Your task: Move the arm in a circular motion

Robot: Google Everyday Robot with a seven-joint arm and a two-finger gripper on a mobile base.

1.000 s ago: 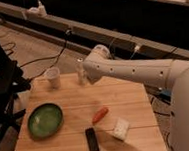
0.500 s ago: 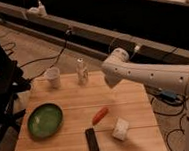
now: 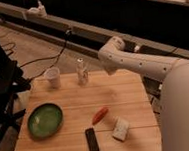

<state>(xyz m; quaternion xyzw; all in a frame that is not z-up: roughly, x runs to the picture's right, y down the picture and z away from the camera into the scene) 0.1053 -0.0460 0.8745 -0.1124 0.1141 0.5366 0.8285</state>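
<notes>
The arm is a glossy white run of thick rounded tube, dotted with small dark screw holes, reaching from a broad white bulk at the right edge up and leftward over the far right corner of the table. It ends in a bulbous joint above the table's back edge. The gripper seems to hang under that joint, just beyond the back edge, and it is closed, but whether it has hold of anything cannot be told.

The table is pale wood, its boards running left to right. Near the arm's end stands a small clear bottle, upright, with a pale cup just to its left; what the cup holds cannot be seen. At front left sits a round green bowl, shallow, with nothing showing inside it. Toward the front middle lie a short orange-red carrot-like piece, a flat black oblong and a whitish block, each apart from the others
</notes>
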